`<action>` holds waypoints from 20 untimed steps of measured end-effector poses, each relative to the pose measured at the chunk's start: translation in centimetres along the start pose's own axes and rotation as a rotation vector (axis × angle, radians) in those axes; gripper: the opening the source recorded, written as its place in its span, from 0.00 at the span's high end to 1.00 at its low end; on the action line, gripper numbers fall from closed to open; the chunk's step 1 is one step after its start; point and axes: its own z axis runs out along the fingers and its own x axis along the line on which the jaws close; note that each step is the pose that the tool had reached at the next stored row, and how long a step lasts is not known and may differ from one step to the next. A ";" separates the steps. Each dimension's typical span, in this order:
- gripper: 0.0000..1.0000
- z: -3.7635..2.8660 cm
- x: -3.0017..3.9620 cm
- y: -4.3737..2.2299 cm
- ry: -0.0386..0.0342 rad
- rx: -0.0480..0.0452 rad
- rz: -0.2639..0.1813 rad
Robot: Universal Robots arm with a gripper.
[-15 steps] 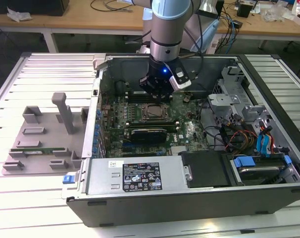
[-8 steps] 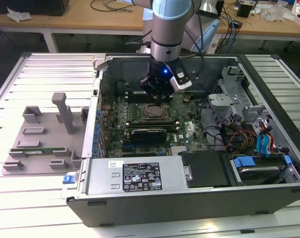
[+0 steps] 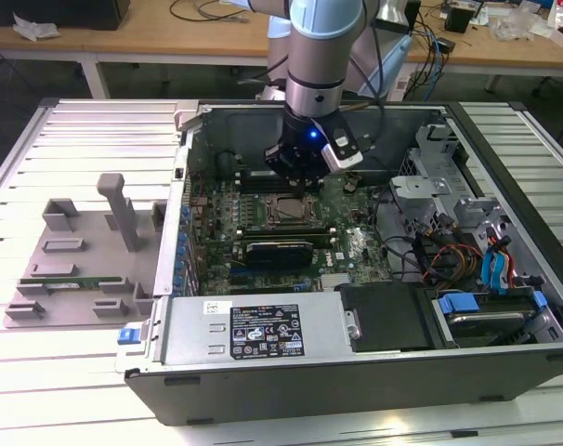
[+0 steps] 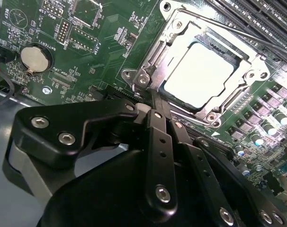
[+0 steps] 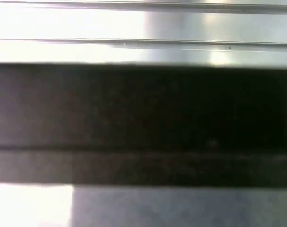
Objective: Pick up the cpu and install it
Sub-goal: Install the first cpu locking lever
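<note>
The cpu (image 4: 200, 73), a flat square chip with a pale silver top, lies inside the metal socket frame (image 4: 195, 61) on the green motherboard (image 4: 101, 42). In the second wrist view my gripper (image 4: 157, 97) is shut, its black fingers (image 4: 158, 127) pressed together with nothing between them, and the tips sit just outside the socket frame's edge. The exterior view has the gripper (image 3: 297, 181) hanging low inside the open computer case (image 3: 356, 372), directly over the socket (image 3: 289, 212).
A black graphics card (image 3: 280, 251) lies just in front of the socket. A power supply (image 3: 254, 330) runs along the case front, and drive bays with coloured cables (image 3: 467, 260) fill the exterior view's right. A grey tray (image 3: 77, 251) sits outside on the slatted table.
</note>
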 end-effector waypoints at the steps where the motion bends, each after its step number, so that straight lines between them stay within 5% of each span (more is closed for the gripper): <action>1: 0.89 0.06 -0.05 -0.01 0.0004 0.0001 0.000; 5: 0.89 0.09 -0.11 -0.04 0.0010 0.0008 0.000; 10: 0.89 -0.68 -0.03 0.01 -0.0007 0.0000 0.000; 14: 0.89 -0.75 1.21 0.05 -0.0064 0.0003 0.000; 20: 0.89 -0.73 1.52 0.67 -0.0066 0.0004 -0.001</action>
